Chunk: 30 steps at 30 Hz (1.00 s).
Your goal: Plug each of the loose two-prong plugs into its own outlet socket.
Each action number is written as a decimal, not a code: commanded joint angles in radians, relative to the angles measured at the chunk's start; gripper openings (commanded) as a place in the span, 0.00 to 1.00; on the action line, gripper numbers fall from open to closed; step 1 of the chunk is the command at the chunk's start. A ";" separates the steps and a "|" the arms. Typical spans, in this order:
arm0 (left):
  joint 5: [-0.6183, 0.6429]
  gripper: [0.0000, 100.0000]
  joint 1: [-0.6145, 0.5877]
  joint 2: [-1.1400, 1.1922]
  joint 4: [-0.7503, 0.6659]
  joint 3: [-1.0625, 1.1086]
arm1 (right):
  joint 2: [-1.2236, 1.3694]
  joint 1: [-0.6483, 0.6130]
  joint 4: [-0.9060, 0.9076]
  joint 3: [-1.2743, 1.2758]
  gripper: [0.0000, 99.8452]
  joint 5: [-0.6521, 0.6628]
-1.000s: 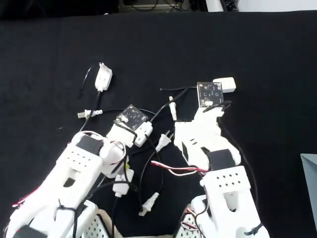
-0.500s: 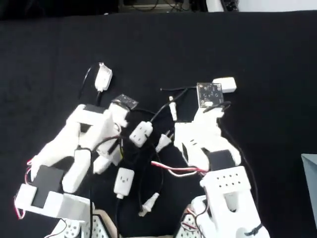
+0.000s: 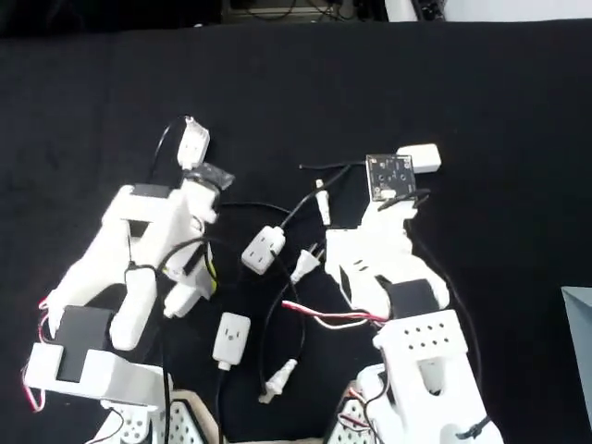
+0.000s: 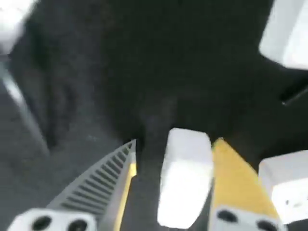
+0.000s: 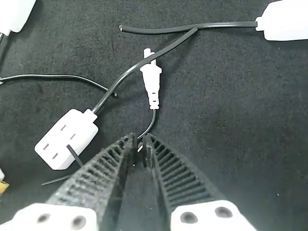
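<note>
L arm swung up-left, off socket (image 3: pixel 263 248). L gripper (image 4: pixel 174 144) fingers spread, white block (image 4: pixel 185 183) btwn them. R gripper (image 5: pixel 139 139) shut, empty, above cord (image 5: pixel 150 122) of plug (image 5: pixel 153 86), near that socket.

three white two-prong plugs lie loose on the black bench (image 3: pixel 481 83): far plug (image 3: pixel 321 200), middle plug (image 3: pixel 303 266), near plug (image 3: pixel 280 377). two white sockets, upper socket (image 3: pixel 263 249) and lower socket (image 3: pixel 230 336), lie flat, empty.
</note>
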 commanded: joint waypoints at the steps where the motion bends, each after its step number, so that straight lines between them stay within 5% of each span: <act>1: 0.008 0.30 -0.044 -0.003 0.107 -0.154 | -0.015 -0.014 -0.017 -0.005 0.04 0.012; 7: -0.043 0.30 -0.111 0.006 0.227 -0.318 | -0.015 -0.014 -0.017 -0.005 0.04 0.012; 16: -0.109 0.30 -0.208 -0.003 0.170 -0.252 | -0.015 -0.014 -0.017 -0.005 0.04 0.012; 23: -0.106 0.30 -0.166 -0.034 0.327 -0.334 | -0.015 -0.014 -0.017 -0.005 0.04 0.012; 30: -0.109 0.30 -0.139 -0.120 0.292 -0.228 | -0.015 -0.014 -0.017 -0.005 0.04 0.014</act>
